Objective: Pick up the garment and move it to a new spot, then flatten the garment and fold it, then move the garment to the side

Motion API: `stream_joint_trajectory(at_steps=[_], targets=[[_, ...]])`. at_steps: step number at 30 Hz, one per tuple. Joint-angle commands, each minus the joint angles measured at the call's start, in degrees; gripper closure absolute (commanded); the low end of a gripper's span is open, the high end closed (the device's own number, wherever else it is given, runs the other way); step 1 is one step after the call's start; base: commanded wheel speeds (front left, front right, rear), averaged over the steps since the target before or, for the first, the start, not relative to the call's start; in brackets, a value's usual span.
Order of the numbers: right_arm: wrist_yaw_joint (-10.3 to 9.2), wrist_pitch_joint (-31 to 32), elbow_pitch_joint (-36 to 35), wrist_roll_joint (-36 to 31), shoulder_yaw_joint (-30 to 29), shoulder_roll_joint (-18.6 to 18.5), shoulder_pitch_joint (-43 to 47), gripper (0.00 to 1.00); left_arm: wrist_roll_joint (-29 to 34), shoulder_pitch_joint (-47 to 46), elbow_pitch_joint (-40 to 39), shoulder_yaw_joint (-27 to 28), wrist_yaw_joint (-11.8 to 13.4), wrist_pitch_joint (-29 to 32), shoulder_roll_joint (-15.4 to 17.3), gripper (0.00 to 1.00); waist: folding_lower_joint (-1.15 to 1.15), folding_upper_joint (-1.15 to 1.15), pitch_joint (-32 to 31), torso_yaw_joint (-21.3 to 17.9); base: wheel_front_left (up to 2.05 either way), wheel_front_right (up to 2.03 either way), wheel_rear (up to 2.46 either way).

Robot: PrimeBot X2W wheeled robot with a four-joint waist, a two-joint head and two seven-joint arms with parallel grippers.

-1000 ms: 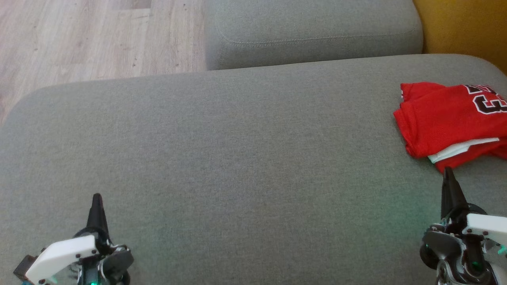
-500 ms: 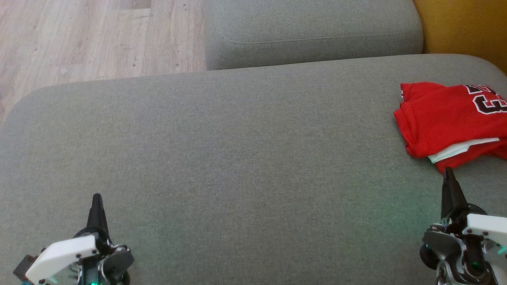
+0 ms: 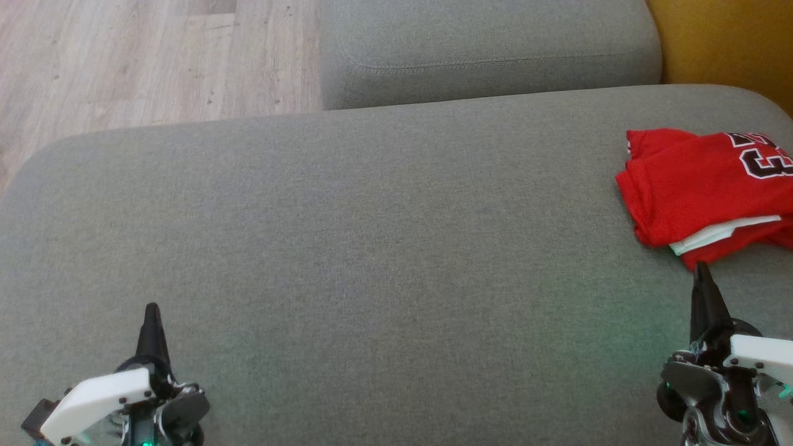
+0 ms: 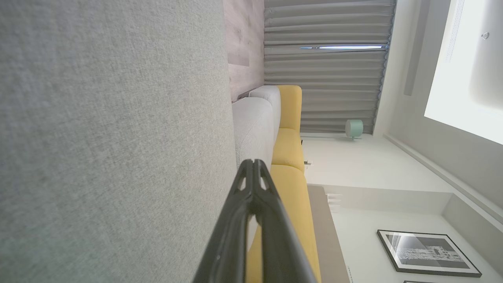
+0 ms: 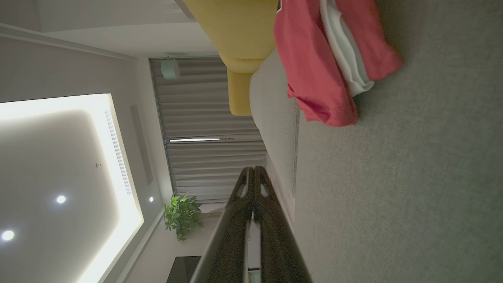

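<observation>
Folded red jersey with white trim (image 3: 700, 186) is sitting at the right end of the grey fabric sofa cushion (image 3: 372, 248). Right end effector (image 3: 701, 267) is pinched closed and empty near it. Left end effector (image 3: 151, 310) is closed too, well apart.

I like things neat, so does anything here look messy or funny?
Only a little. The red jersey on the gray cushion is folded unevenly: a white edge pokes out near the right hand. Nothing looks spilled or torn.
</observation>
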Motion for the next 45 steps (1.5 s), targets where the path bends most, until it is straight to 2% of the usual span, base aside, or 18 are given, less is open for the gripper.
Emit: stream_joint_trajectory(at_steps=[1, 45], targets=[[-0.04, 0.4, -1.8, -0.3, 1.2, -0.4, -3.0, 1.00, 0.5, -2.8, -1.6, 2.1, -0.4, 0.4, 0.4, 1.00, 0.00, 0.00, 0.0, 0.0, 0.00, 0.00, 0.00], [-0.04, 0.6, -1.8, -0.5, 0.9, -0.2, -3.1, 1.00, 0.8, -2.9, -1.6, 2.5, -0.4, 0.7, 0.1, 1.00, 0.00, 0.00, 0.0, 0.0, 0.00, 0.00, 0.00]])
